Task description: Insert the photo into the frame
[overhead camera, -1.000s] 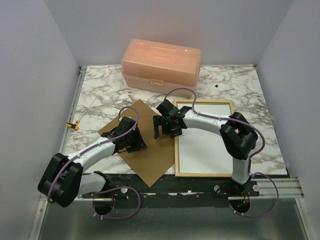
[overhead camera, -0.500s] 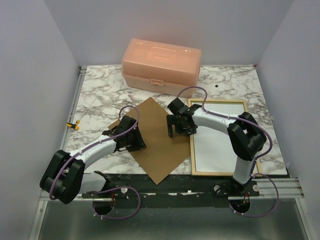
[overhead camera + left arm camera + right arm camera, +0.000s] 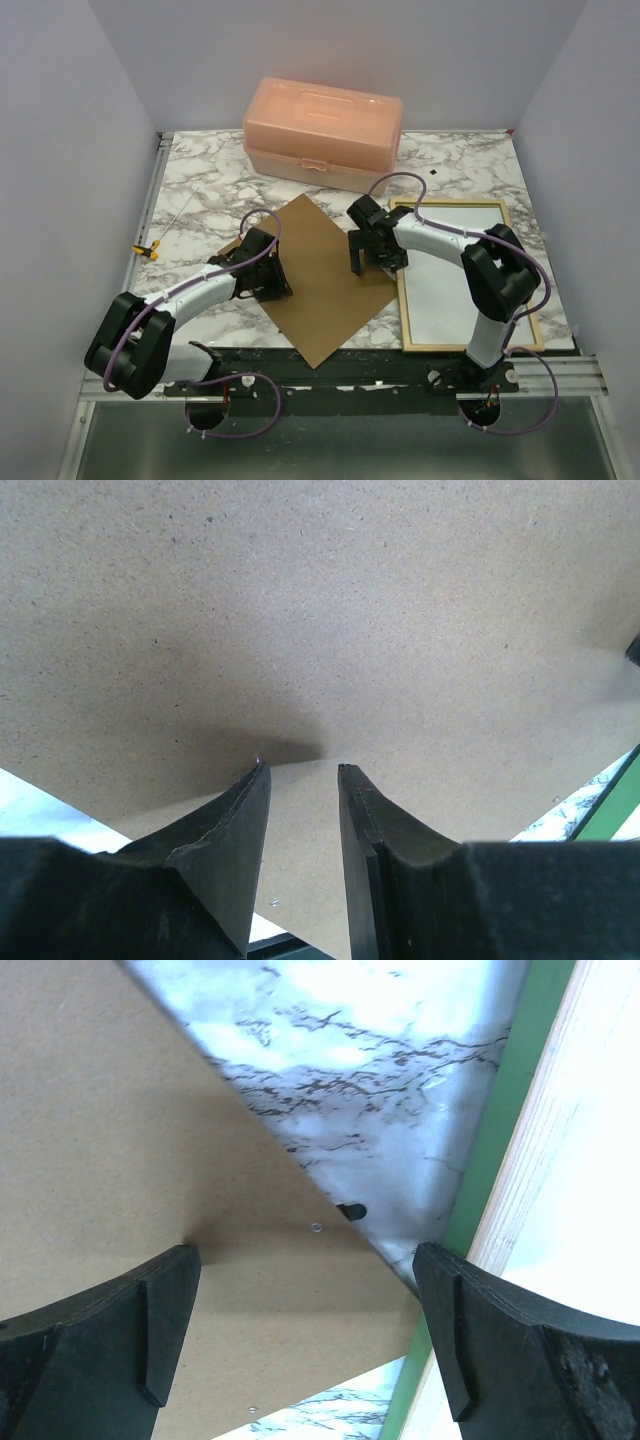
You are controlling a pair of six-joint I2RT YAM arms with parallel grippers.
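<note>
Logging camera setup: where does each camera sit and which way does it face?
Top external: above, behind the robot, looking down on table, brown board, frame, left gripper, right gripper.
Left wrist: on the left arm, facing down past its fingers at the board.
Right wrist: on the right arm, fingers framing board corner, frame edge.
Shared: the board.

A: What has been moved?
B: The frame has been slid toward the right edge, the right pincer carried with it; the backing board was shifted slightly rightward too.
</note>
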